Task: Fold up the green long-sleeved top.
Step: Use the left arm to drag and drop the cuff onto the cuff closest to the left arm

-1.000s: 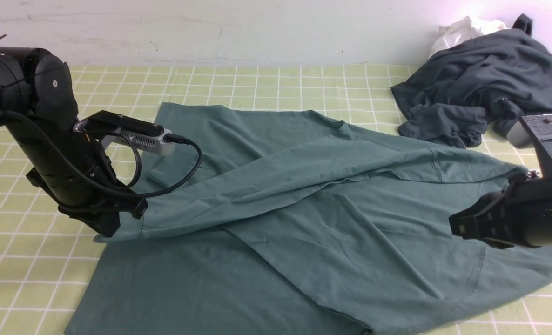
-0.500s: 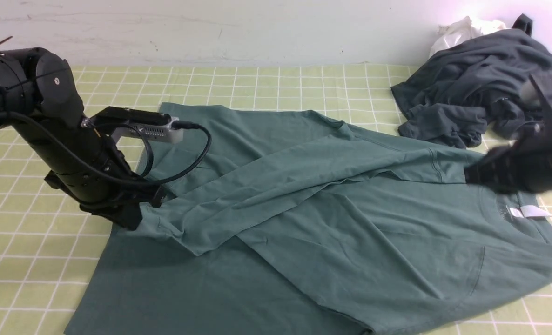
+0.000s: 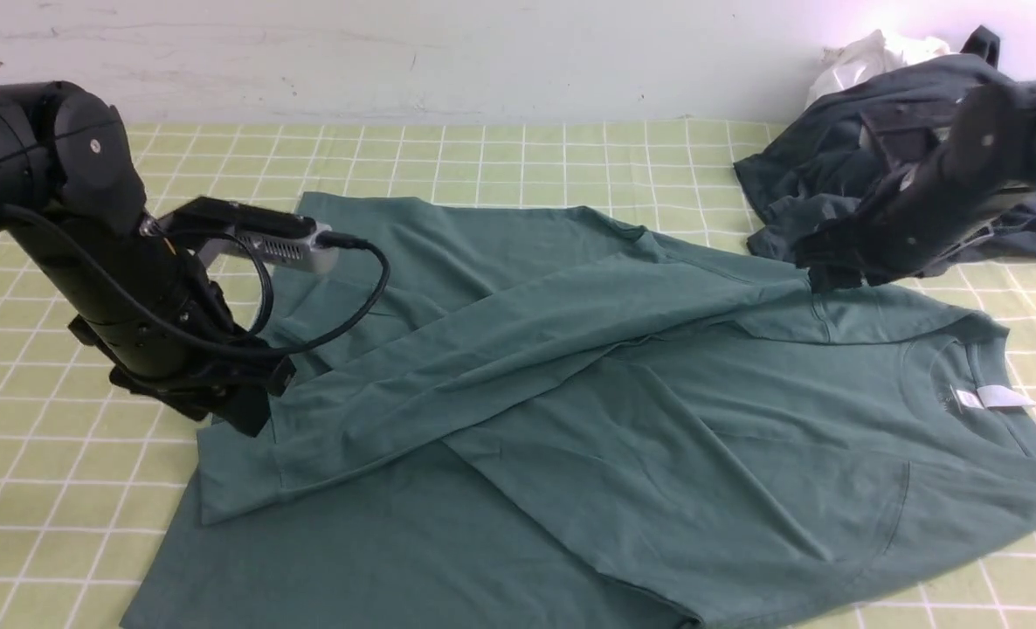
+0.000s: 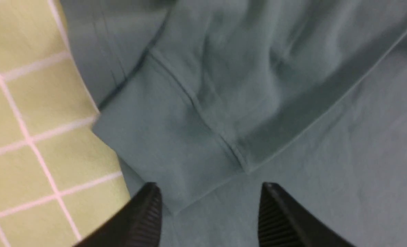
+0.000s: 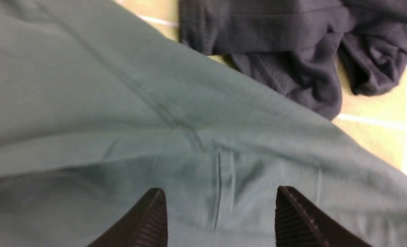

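Across the yellow-green checked tablecloth (image 3: 483, 157) the green long-sleeved top (image 3: 570, 419) lies spread out, collar (image 3: 946, 367) and white neck label (image 3: 994, 397) toward my right side and the hem toward my left. One sleeve (image 3: 500, 349) lies diagonally over the body, and its cuff (image 3: 238, 476) rests at the left edge of the shirt.

My left gripper (image 3: 238, 419) hangs just above that cuff (image 4: 155, 147). Through the left wrist camera its fingers (image 4: 145, 212) stand apart with nothing between them. My right gripper (image 3: 828, 271) hovers over the far shoulder, just beside the heap of dark clothing (image 3: 885, 175). Its wrist camera also shows it spread wide, with only the shoulder seam (image 5: 162, 113) beneath and no cloth pinched.

I judge the sleeve fold to be the step in hand, with the sleeve laid in and both pincers empty. A second layer crosses the near half of the shirt, and I cannot tell whether it is the other sleeve.

The next move calls for fresh grips, probably one at the hem side and one at the collar side, taking both layers so the sleeve travels with the body. On the right I must keep clear of the dark garment (image 5: 292, 51), which touches the shoulder edge.
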Available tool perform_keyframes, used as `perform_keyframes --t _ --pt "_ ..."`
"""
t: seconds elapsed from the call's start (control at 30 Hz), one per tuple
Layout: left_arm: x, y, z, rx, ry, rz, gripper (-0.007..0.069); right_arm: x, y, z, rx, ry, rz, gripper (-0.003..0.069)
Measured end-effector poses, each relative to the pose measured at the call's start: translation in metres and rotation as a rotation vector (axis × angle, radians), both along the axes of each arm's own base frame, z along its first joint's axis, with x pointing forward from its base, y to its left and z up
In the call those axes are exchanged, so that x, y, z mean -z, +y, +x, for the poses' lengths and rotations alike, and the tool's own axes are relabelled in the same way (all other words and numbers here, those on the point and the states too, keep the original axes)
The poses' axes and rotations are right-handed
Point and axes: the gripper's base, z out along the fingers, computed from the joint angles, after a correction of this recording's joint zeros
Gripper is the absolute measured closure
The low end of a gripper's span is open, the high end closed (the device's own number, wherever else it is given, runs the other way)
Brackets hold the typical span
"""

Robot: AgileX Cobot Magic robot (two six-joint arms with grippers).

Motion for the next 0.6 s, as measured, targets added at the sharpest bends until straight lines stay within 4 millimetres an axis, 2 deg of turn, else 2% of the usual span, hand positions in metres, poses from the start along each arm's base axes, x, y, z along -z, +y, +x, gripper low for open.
perform_keyframes --t 0.17,0.2,0.23,0.4,0.43,0.5,0.6 --pt "-0.037 0.0 -0.013 -0.008 -0.147 -0.038 0.0253 0.033 0.001 0.018 -0.003 0.061 -0.016 0.0331" --pt "-0.038 0.0 -0.013 -0.009 -0.148 -0.039 0.0253 0.034 0.001 0.018 -0.004 0.065 -0.018 0.0331" --pt "-0.047 0.0 -0.018 -0.006 -0.18 -0.045 0.0266 0.041 0.001 0.021 -0.006 0.085 -0.026 0.0371" --pt "-0.069 0.002 -0.03 0.001 -0.252 -0.053 0.0335 0.038 -0.002 0.028 -0.066 0.065 -0.108 0.0592" --pt "-0.069 0.002 -0.031 0.001 -0.253 -0.054 0.0341 0.037 -0.002 0.028 -0.068 0.064 -0.113 0.0592" --pt "-0.071 0.002 -0.031 0.001 -0.257 -0.053 0.0371 0.031 -0.006 0.034 -0.098 0.042 -0.183 0.0652" --pt "-0.07 0.002 -0.032 0.001 -0.255 -0.053 0.0399 0.012 -0.012 0.044 -0.115 -0.018 -0.258 0.0671"
